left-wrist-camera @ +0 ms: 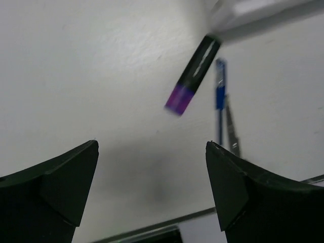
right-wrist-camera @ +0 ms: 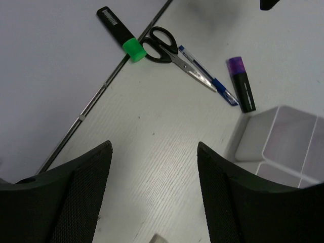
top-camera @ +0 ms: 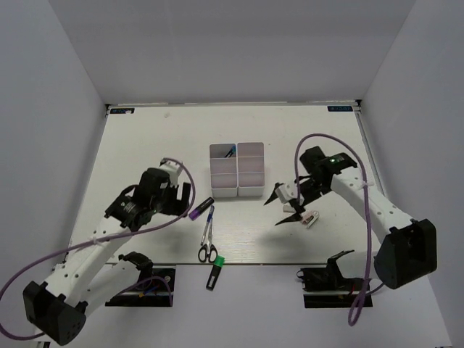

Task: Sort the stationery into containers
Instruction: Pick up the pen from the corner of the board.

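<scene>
Left wrist view: I see my left jaws wide and empty; the purple-capped black marker (left-wrist-camera: 192, 76) lies on the white desk (left-wrist-camera: 76, 61) beyond their tips. Right jaws also wide, empty.

Open tabletop (top-camera: 232, 127) beyond the bins (top-camera: 237, 170)

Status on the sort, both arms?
Left gripper open, empty; purple marker loose on table ahead. Right gripper open, empty. Scissors, blue pen, green marker outside bins. Nothing blocking.
</scene>
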Controlling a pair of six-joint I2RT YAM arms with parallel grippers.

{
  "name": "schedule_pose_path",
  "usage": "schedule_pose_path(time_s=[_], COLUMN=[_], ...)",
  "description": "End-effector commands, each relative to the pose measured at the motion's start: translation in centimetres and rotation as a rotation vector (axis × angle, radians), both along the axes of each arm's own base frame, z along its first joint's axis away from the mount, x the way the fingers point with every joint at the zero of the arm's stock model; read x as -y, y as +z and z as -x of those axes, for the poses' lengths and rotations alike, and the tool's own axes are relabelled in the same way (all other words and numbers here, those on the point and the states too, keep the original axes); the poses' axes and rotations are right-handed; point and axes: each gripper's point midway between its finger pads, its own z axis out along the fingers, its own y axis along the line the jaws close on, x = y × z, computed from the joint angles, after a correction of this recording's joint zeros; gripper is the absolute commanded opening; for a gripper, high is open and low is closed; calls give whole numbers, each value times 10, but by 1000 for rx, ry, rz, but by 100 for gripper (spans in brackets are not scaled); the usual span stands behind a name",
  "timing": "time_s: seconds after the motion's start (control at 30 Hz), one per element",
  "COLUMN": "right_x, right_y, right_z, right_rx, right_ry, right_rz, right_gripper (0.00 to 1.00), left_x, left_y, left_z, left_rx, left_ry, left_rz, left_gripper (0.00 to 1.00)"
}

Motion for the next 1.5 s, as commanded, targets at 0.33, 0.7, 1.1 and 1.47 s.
schedule_pose_path(time_s=[0.33,0.7,1.1,1.47], right_x=[-104,-151,-188,-180], right_y=[-45,-93,-120,-151], right_z=[46,112,145,154], right_rx=[99,295,446,499], right_ry=[82,317,348,380], right_rz=[404,550,591,635], right_gripper=[66,59,57,56], left_x=[-114,-148,-159,-158], left_y=[-6,-4,0,-1], left_z=[25,32,38,38], left_rx=[128,139,156,155], left_ry=[511,734,801,798], left_rz=[-182,-160,-185,-180], left_gripper=[100,100,100,100])
